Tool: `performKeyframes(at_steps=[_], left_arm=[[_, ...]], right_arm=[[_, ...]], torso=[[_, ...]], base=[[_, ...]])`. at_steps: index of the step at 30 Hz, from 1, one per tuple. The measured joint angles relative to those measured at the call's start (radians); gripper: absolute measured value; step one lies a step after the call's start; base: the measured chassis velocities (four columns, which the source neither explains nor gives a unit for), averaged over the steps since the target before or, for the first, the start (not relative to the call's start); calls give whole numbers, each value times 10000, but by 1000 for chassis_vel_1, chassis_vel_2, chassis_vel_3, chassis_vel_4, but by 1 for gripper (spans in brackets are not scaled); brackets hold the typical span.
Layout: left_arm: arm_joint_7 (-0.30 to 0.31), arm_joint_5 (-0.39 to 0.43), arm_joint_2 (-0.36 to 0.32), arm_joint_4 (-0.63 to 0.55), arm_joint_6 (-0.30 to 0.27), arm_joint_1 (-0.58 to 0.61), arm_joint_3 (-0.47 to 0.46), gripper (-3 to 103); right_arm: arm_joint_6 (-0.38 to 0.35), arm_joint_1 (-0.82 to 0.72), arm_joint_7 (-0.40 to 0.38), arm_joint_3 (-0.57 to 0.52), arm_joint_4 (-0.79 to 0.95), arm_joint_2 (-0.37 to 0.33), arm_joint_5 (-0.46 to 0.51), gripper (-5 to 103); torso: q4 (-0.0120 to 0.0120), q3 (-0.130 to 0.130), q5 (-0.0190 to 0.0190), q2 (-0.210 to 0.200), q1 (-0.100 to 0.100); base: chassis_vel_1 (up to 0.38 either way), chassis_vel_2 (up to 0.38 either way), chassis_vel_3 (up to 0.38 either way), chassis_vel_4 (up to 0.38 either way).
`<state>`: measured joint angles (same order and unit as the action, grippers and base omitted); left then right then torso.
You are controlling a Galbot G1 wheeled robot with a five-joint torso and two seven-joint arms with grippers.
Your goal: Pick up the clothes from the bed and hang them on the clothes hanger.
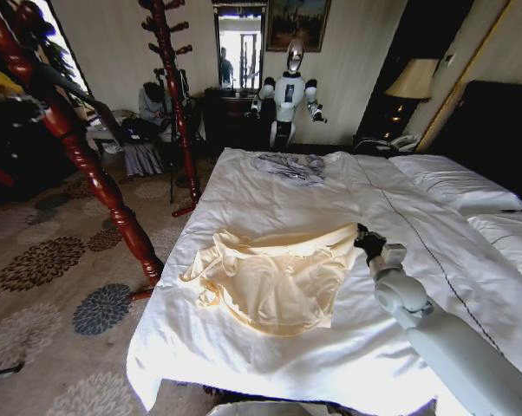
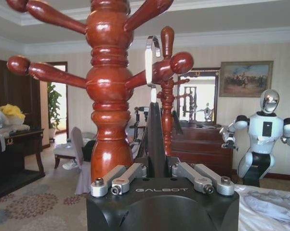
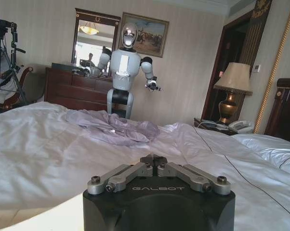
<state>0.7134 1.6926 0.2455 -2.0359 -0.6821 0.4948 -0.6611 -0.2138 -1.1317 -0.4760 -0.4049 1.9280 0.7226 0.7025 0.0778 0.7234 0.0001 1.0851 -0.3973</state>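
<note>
Pale cream-yellow shirt [image 1: 274,273] crumpled on the white-sheeted bed [image 1: 244,186] (near its left edge), thin black hanger [image 2: 154,137] upright beyond.

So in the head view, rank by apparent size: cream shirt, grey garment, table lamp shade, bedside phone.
1. cream shirt
2. grey garment
3. lamp shade
4. phone
The shirt lies nearest the camera, so its lead is partly perspective.

Grey garment [image 1: 291,166] crumpled near wooden coat stand [image 1: 88,160].
</note>
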Motion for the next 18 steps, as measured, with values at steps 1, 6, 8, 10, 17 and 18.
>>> performKeyframes(at_steps=[1,6,8,10,17,18], left_arm=[[0,0,0,0,0,0,0,16],[-317,-166,-83,-294,123,37,-59,16],[-452,-232,-87,-520,252,164,-66,16],[-509,-250,-74,-592,314,219,-64,16],[-1287,-642,103,-1033,749,452,164,16],[-1287,-642,103,-1033,749,452,164,16]], right_arm=[[0,0,0,0,0,0,0,0],[1,-10,-6,1,6,7,-6,0],[0,-6,-13,-4,7,7,1,0],[0,-4,-16,-6,4,7,3,0],[6,-24,-31,-16,-36,42,-7,0],[6,-24,-31,-16,-36,42,-7,0]], torso=[[0,0,0,0,0],[0,0,1,0,0],[1,0,0,0,0],[1,0,1,0,0],[1,0,0,0,0],[1,0,0,0,0]], base=[[0,0,0,0],[0,0,0,0],[0,0,0,0],[0,0,0,0],[0,0,0,0],[0,0,0,0]])
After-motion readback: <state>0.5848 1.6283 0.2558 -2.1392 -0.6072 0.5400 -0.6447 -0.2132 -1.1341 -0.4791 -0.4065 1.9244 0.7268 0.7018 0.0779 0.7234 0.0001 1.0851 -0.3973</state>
